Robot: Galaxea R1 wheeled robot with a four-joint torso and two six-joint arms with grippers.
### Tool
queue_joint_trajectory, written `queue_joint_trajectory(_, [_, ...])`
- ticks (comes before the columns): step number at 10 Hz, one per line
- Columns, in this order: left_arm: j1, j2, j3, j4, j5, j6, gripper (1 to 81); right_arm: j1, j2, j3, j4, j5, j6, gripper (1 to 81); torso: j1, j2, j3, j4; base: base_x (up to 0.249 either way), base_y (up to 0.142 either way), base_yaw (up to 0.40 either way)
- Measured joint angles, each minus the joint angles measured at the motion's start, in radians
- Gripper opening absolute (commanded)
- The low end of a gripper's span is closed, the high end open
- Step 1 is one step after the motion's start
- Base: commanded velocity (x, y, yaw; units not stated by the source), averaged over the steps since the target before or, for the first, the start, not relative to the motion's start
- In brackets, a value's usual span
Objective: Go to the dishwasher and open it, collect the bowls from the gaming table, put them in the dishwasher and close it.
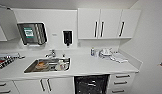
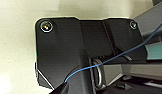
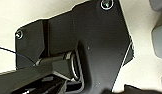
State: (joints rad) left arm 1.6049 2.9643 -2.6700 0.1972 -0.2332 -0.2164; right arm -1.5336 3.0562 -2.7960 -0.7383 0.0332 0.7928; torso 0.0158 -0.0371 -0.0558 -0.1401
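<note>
I faced the dishwasher [image 1: 91, 84], dark below the counter [image 1: 97, 65] right of the sink [image 1: 48, 65]; my grip state untellable, I risked mistiming a reach.

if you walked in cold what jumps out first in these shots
The dark front of the dishwasher stands out under the white counter, between pale cupboard doors and drawers. Left of it, the steel sink set into the counter holds dishes, and a black dispenser hangs on the wall above.
</note>
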Motion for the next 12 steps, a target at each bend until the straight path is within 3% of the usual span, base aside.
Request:
queue_joint_trajectory(3, [-0.002, 0.000, -0.001, 0.000, -0.004, 0.002, 81.1, 0.006, 0.002, 0.000, 0.000, 0.005, 0.000, 81.1, -0.012, 0.016, 0.048, 0.000, 0.000, 0.000, 0.000])
queue_joint_trajectory(9, [0.003, 0.003, -0.001, -0.003, -0.002, -0.008, 81.1, 0.001, -0.017, -0.007, 0.009, -0.003, 0.006, 81.1, -0.014, 0.018, 0.050, 0.000, 0.000, 0.000, 0.000])
queue_joint_trajectory(11, [0.003, 0.003, -0.001, -0.003, 0.023, -0.010, 81.1, -0.013, 0.009, -0.020, 0.110, -0.021, -0.047, 81.1, -0.014, 0.018, 0.050, 0.000, 0.000, 0.000, 0.000])
queue_joint_trajectory(12, [0.003, 0.003, -0.001, -0.003, 0.028, -0.010, 81.1, -0.017, 0.027, -0.025, 0.180, -0.033, -0.133, 81.1, -0.014, 0.018, 0.050, 0.000, 0.000, 0.000, 0.000])
